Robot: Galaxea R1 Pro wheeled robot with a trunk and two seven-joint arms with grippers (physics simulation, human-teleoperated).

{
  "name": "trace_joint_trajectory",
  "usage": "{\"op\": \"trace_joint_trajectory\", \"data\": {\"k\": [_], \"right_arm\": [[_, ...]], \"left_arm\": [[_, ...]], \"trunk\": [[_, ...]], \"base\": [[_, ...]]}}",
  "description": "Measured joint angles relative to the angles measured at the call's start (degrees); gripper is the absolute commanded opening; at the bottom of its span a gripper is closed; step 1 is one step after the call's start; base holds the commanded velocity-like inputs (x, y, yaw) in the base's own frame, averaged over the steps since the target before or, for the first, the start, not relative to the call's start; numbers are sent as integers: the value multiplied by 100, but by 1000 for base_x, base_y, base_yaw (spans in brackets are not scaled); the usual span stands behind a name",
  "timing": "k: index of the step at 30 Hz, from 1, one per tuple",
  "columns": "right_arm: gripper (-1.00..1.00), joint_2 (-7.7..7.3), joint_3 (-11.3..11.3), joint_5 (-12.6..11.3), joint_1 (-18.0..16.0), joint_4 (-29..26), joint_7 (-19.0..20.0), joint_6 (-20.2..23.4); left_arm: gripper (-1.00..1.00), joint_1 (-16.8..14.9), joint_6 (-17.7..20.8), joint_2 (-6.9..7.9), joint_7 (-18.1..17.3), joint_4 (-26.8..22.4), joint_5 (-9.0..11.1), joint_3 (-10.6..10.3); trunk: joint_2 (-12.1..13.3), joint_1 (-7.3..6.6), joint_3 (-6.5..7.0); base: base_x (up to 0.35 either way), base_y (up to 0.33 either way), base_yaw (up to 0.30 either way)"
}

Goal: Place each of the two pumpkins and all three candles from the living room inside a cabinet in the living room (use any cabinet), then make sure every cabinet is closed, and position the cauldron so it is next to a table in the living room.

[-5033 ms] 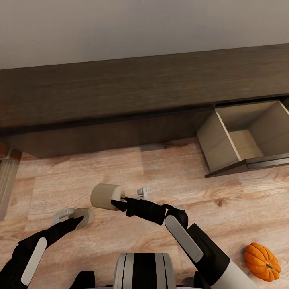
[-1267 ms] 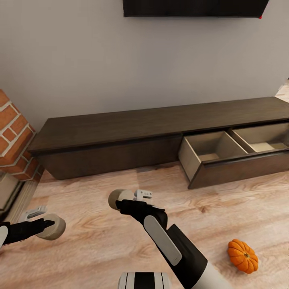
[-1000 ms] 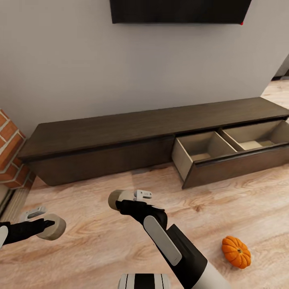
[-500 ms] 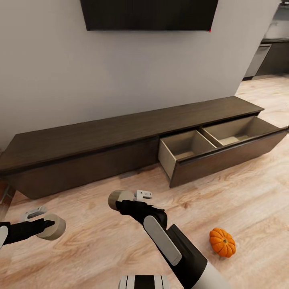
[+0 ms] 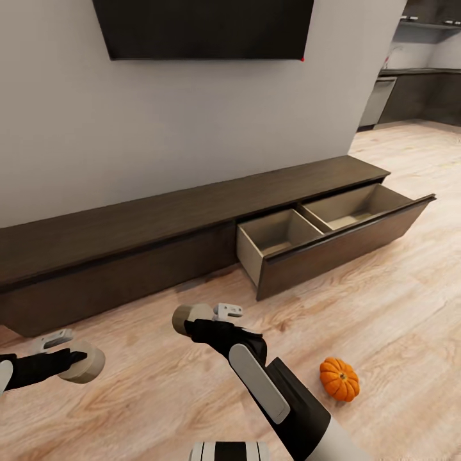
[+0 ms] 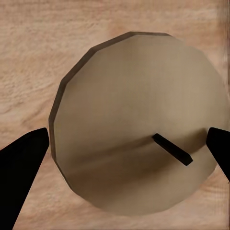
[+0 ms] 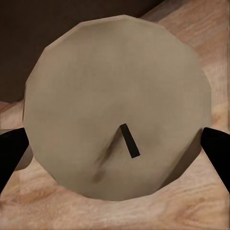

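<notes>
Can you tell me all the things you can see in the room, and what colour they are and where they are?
candles: two, pale beige, one in the left gripper, one in the right gripper
pumpkin: one, orange, on the wood floor
cabinet: one, dark brown, along the wall
drawer: one, open, beige inside
screen: one, black, on the wall
floor: pale wood
left gripper: black, shut on a candle
right gripper: black, shut on a candle

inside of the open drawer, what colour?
Pale beige, against the dark brown cabinet front. The open drawer shows best in the head view.
</notes>
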Motion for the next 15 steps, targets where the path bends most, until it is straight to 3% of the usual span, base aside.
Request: {"op": "trace_joint_trajectory", "data": {"k": [7, 15], "right_arm": [[-100, 0, 0, 0, 0, 0, 0, 0], [-100, 0, 0, -1, 0, 0, 0, -1]], "left_arm": [[-100, 0, -4, -2, 0, 1, 0, 0], [-100, 0, -4, 0, 0, 1, 4, 0]], "trunk": [[281, -154, 73], [321, -176, 29]], "base": [[0, 0, -177], [0, 0, -170]]}}
